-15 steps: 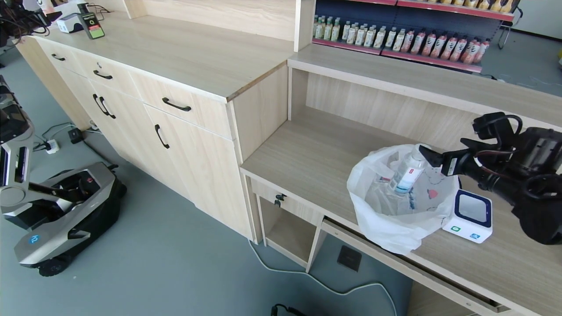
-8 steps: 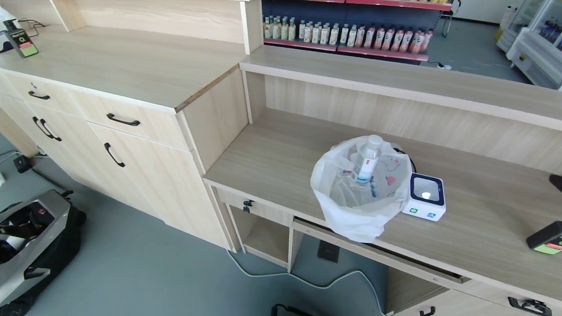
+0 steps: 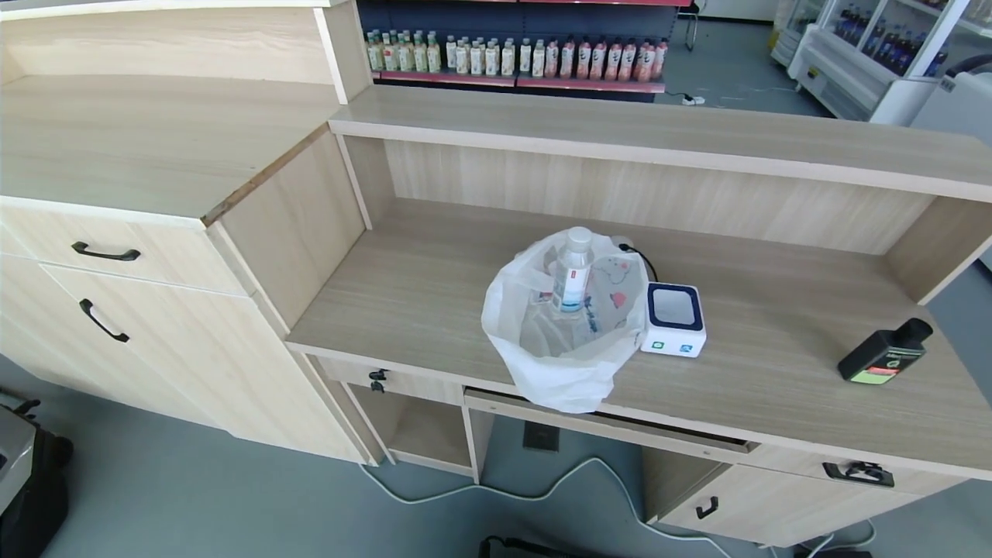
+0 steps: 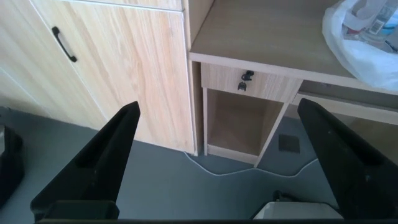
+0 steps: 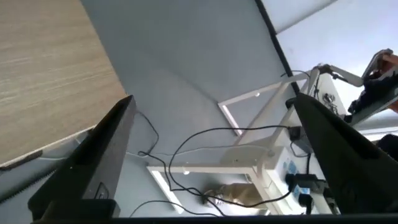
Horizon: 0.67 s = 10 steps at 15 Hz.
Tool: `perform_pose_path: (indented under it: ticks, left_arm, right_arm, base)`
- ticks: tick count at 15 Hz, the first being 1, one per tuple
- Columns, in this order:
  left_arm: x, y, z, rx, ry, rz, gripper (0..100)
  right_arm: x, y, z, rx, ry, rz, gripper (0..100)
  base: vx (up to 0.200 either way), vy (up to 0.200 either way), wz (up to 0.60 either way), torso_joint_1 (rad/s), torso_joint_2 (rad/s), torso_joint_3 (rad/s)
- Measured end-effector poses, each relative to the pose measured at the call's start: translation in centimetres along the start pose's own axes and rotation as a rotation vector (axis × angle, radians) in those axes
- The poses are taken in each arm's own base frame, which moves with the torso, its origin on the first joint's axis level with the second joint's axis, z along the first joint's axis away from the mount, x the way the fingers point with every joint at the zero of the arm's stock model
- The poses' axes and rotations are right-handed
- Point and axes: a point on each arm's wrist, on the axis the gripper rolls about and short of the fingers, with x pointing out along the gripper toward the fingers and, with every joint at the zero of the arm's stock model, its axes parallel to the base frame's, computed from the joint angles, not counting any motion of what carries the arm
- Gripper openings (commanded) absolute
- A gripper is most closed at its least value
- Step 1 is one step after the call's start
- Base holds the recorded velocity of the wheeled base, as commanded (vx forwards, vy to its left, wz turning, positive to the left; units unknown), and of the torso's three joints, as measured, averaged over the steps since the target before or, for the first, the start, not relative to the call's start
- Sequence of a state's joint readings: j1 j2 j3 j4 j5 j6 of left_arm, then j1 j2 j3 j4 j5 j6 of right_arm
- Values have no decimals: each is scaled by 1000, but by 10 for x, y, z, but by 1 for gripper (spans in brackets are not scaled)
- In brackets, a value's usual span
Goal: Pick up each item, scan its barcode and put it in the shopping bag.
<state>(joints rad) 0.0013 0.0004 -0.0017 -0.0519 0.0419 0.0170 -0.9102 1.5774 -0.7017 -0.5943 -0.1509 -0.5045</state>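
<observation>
A white plastic shopping bag (image 3: 562,364) stands open on the lower wooden counter (image 3: 434,310), and a clear bottle (image 3: 573,271) with a white cap stands upright inside it. A white barcode scanner box (image 3: 674,319) with a dark window sits against the bag's right side. In the left wrist view my left gripper (image 4: 217,162) hangs open over the floor in front of the counter, nothing between its fingers, with the bag (image 4: 364,43) farther off. My right gripper (image 5: 217,155) is open too, over grey floor and cables beside a wooden counter edge (image 5: 43,74).
A black bottle with a green and red label lies at the counter's right end. A taller cabinet with drawers (image 3: 116,256) stands to the left. A raised shelf wall (image 3: 620,186) backs the counter. Cables (image 3: 589,473) trail on the floor below.
The head camera has swung right, shifting the whole picture left. My right arm, beside the bottle in the bag one second ago, has left the head view. The bottle stays in the bag.
</observation>
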Motion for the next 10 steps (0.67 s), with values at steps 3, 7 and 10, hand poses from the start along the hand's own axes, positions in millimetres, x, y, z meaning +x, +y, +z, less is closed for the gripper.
perform_pose_path:
  ticks: [3,7,10]
  left_arm:
    - [0,0,0,0,0,0,100]
    - [0,0,0,0,0,0,100]
    - [0,0,0,0,0,-1,100]
  right_arm:
    - [59,6,-18,-168,79,-14,100]
    - [93,36,-29,-194,86,96,100]
    - [96,62,-23,-149,38,218,100]
  base:
    - [0,0,0,0,0,0]
    - [0,0,0,0,0,0]
    - [0,0,0,0,0,0]
